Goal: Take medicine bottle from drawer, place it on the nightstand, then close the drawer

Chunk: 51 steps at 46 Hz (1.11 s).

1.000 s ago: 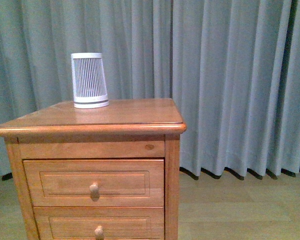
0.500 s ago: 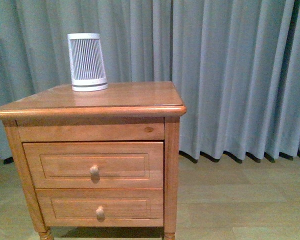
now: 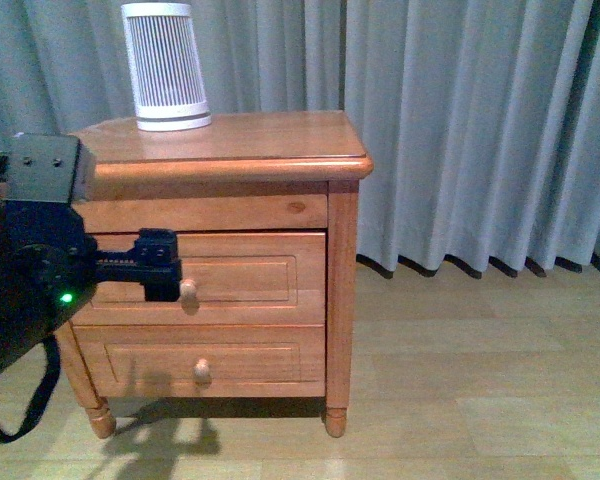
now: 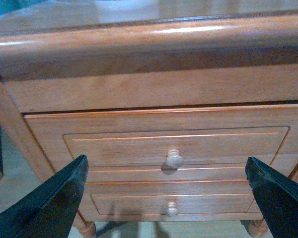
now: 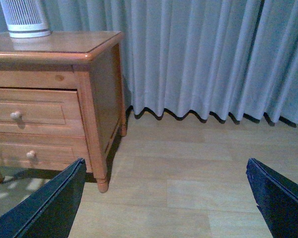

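Looks like barely step one: hovering the wide-open, empty left gripper (image 3: 160,265) right by the knob (image 3: 188,292) of the shut drawer (image 3: 240,275) at middle left, no medicine bottle in sight so probably inside, gotta pinch that knob and pull straight out next.

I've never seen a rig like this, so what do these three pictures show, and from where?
It is a robot with two arms, each ending in a two-fingered gripper. The front picture comes from a camera on its body: the left gripper hangs open by the knob of the upper drawer of a wooden nightstand. The other two come from wrist cameras; the dark wedges are open fingers, and the right gripper faces floor and curtain. A ribbed white cylinder stands on top. That drawer is shut; nothing is held.
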Each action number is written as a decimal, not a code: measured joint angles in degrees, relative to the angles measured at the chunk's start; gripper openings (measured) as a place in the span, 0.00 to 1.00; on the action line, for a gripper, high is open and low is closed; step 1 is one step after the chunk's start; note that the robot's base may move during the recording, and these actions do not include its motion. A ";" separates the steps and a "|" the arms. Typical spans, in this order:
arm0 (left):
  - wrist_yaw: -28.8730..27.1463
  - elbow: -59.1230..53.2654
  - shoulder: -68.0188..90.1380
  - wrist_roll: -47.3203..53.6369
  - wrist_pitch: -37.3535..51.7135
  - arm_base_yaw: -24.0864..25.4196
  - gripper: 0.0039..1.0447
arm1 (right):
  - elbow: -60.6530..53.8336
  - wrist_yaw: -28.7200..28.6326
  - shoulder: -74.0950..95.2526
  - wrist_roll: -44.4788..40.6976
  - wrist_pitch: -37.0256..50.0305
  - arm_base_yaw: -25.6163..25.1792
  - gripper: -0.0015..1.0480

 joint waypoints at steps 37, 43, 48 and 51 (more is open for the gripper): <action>0.68 31.91 28.48 -5.42 -13.46 1.25 0.94 | 0.00 0.00 0.00 0.00 0.00 0.00 0.93; 0.98 34.47 30.21 -5.84 -14.47 1.44 0.94 | 0.00 0.00 0.00 0.00 0.00 0.00 0.93; 1.14 36.30 31.19 -6.54 -15.10 1.46 0.94 | 0.00 0.00 0.00 0.00 0.00 0.00 0.93; 1.16 36.81 31.47 -6.75 -15.12 1.46 0.94 | 0.00 0.00 0.00 0.00 0.00 0.00 0.93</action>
